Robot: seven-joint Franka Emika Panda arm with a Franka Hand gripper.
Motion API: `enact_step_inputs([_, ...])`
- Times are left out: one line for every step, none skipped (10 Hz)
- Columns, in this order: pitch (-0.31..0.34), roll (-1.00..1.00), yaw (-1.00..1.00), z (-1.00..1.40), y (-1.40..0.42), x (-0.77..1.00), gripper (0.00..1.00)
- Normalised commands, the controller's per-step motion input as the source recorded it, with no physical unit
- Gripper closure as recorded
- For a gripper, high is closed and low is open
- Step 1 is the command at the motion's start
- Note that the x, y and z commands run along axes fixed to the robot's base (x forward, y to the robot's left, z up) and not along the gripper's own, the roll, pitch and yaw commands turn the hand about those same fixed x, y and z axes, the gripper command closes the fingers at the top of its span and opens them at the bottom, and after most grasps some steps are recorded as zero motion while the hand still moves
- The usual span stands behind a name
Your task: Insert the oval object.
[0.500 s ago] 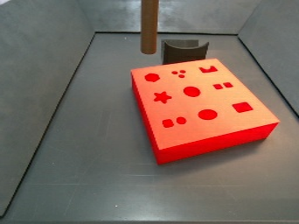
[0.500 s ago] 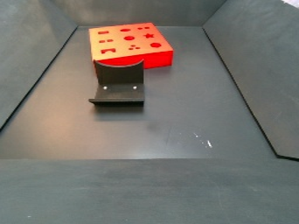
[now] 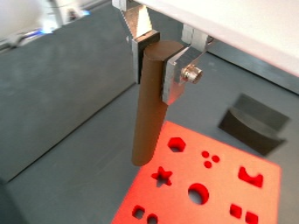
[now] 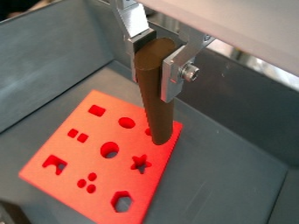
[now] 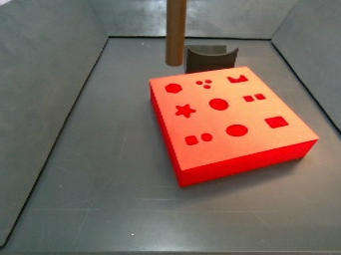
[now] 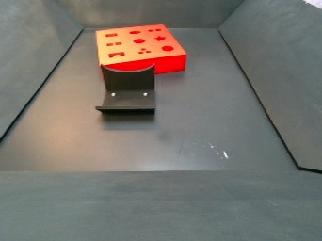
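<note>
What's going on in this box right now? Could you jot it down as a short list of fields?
gripper: shut on the oval object, above the red block
oval object: brown rod, hanging upright, lower end still above the block
red block: on the floor, shaped holes on top, all empty
fixture: dark bracket on the floor beside the block

Gripper (image 4: 152, 48) clamped on the oval object (image 4: 156, 92), rod upright, lower end hanging over the red block (image 4: 70, 162) near its edge.

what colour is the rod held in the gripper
Brown. The oval object, clamped in the gripper above the red block, shows best in a wrist view.
</note>
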Motion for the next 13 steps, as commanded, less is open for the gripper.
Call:
enact_step_inputs([-0.034, 0.22, -0.85, -0.23, 0.00, 0.17, 1.00])
enact_step_inputs([-0.050, 0.21, -0.94, -0.18, 0.00, 0.04, 1.00])
enact_step_inputs([-0.037, 0.16, -0.93, 0.00, -0.07, 0.02, 1.00])
enact_step_inputs([-0.001, 0.00, -0.61, 0.45, -0.23, 0.35, 1.00])
enact_step_inputs([-0.043, -0.06, -0.45, 0.43, -0.20, 0.49, 1.00])
enact_step_inputs([-0.083, -0.08, -0.48, 0.32, -0.16, 0.42, 1.00])
enact_step_inputs([-0.051, 0.00, -0.65, 0.25, -0.26, 0.30, 1.00])
enact_step_inputs([-0.044, 0.08, -0.75, 0.15, -0.28, 0.21, 1.00])
enact_step_inputs([-0.044, 0.09, -0.82, 0.13, -0.25, 0.14, 1.00])
enact_step_inputs([-0.050, 0.11, -0.83, 0.08, -0.25, 0.13, 1.00])
enact_step_inputs([-0.050, 0.11, -0.84, 0.08, -0.24, 0.13, 1.00])
enact_step_inputs([-0.059, 0.14, -0.84, 0.02, -0.23, 0.13, 1.00])
enact_step_inputs([-0.051, 0.15, -0.73, 0.00, -0.23, 0.26, 1.00])
